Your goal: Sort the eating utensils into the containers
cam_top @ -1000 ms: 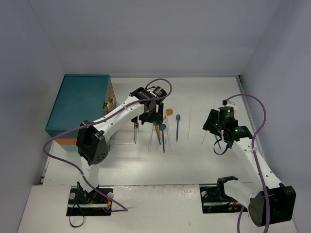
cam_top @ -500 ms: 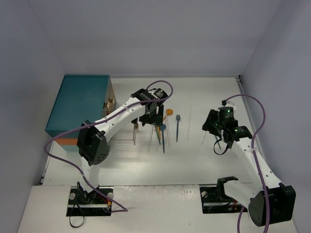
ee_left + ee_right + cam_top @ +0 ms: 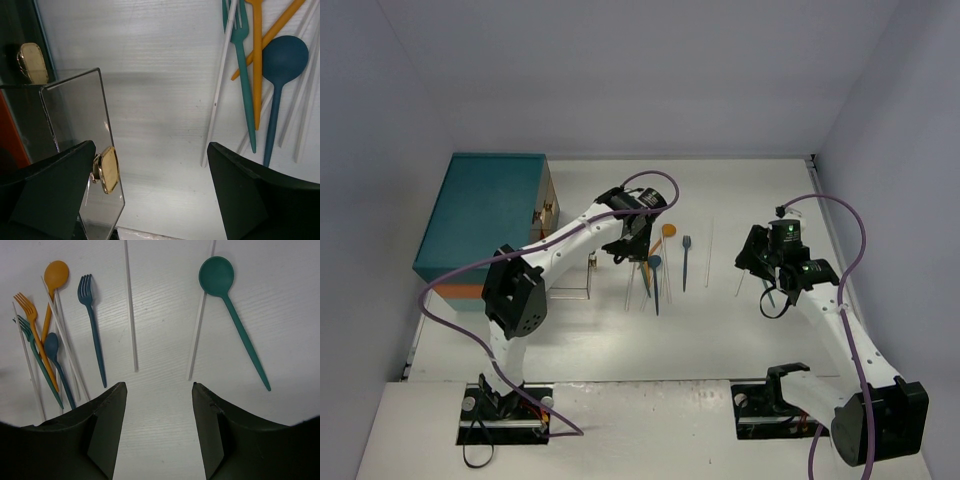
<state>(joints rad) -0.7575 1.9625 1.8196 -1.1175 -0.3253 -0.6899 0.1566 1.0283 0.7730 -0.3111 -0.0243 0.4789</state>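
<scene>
White counter [image 3: 720, 330] bears utensils [image 3: 94, 335] beside a drawer [image 3: 75, 115] pulled out, likely to receive them; left jaws wide, right jaws half-parted, both empty.

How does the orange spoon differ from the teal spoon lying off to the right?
Colour: the orange spoon is bright orange; the teal spoon is dark blue-green. Company: the orange spoon lies bunched with forks; the teal spoon lies apart, one pale chopstick beside it. Pose, in the right wrist view: the orange spoon's handle slants down-left, the teal spoon's down-right. Both are slim, round-bowled and flat on the table.
</scene>
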